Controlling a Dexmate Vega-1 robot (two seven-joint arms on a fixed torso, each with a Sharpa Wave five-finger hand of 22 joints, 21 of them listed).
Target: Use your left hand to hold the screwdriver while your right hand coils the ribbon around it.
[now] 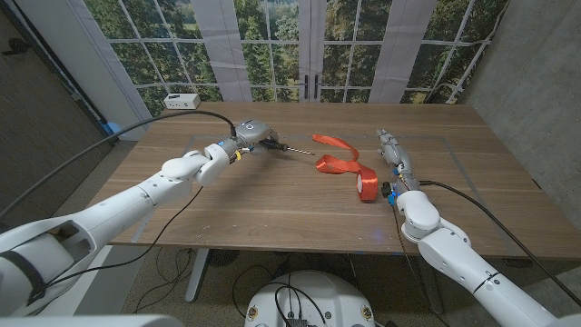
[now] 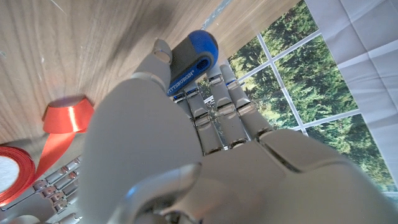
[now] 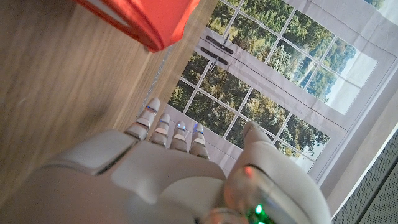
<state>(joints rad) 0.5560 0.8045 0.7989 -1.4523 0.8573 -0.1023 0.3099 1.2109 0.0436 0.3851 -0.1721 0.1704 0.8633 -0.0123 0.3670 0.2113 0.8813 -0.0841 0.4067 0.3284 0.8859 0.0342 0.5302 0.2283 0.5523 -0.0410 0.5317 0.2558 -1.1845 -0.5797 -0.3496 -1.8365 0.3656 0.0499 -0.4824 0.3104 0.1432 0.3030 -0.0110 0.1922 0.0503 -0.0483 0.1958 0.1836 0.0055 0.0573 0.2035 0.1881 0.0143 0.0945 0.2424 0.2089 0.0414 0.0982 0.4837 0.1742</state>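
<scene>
My left hand [image 1: 251, 134] is at the table's back left and grips the blue handle of the screwdriver [image 2: 194, 56]. The thin metal shaft [image 1: 295, 148] points right, toward the ribbon. The red ribbon [image 1: 338, 163] lies loose on the table's middle, ending in its spool [image 1: 367, 185]. It also shows as a red band [image 2: 62, 117] in the left wrist view and as a red fold [image 3: 149, 18] in the right wrist view. My right hand [image 1: 394, 153] stands just right of the ribbon, fingers straight, holding nothing.
A white box [image 1: 182, 101] sits at the back left corner of the wooden table [image 1: 272, 213]. A black cable [image 1: 172, 118] arcs over my left arm. Windows and a grey wall stand behind the table.
</scene>
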